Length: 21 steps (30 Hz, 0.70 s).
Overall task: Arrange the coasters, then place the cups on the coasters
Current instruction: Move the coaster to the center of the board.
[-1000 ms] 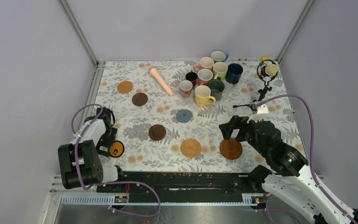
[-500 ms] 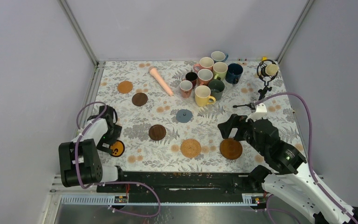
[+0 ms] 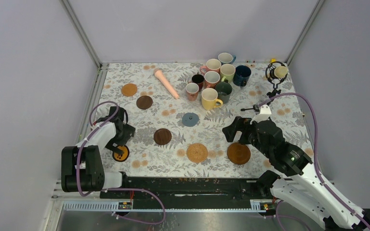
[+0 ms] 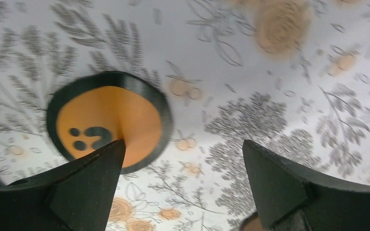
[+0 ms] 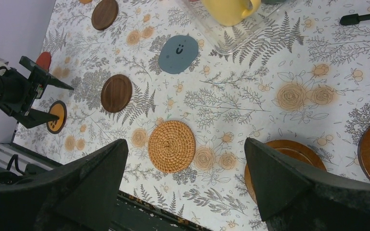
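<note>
From above: the left gripper is spread wide and holds nothing, with the yellow coaster just beside its near finger. The right gripper is likewise released, the cups well beyond it.
Left wrist: the yellow coaster lies flat by the left finger.
Right wrist: a woven coaster lies below, between the fingers.

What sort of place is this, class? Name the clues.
Likely a robot lab booth: plain walls enclose a flowery tablecloth, two arms are bolted at its near edge, and a microphone stands beside the mugs.
</note>
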Motion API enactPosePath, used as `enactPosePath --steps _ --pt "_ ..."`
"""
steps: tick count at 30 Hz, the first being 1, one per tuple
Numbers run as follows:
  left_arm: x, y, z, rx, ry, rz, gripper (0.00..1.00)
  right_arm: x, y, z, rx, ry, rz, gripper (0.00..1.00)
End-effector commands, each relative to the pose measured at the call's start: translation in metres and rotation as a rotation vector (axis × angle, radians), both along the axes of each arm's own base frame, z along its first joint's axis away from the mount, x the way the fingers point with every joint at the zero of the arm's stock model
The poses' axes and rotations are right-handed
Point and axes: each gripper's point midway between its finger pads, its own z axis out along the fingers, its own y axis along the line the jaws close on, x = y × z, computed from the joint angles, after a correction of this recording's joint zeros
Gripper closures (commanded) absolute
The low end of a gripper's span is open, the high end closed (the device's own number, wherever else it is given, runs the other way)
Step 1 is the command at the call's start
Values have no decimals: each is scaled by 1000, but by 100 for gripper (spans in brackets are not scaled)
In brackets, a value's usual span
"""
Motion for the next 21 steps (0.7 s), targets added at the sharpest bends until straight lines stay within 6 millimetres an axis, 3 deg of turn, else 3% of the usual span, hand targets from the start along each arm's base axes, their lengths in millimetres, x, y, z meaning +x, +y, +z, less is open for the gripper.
enactPosePath --steps 1,3,7,12,15,21 --pt "45 -46 -2 -215 -190 -82 7 4 6 18 51 -45 3 1" --pt "40 -38 5 -170 -170 -46 6 4 6 19 51 -51 3 1" --pt "9 -5 17 -49 -82 108 3 3 6 20 55 -54 7 1" --pt "-16 15 12 -59 -17 180 1 2 2 20 50 -71 5 1" --pt "-25 34 12 26 25 190 1 1 -1 20 41 -88 8 1" --pt "-34 39 6 34 63 197 2 1 -7 20 8 -115 4 1"
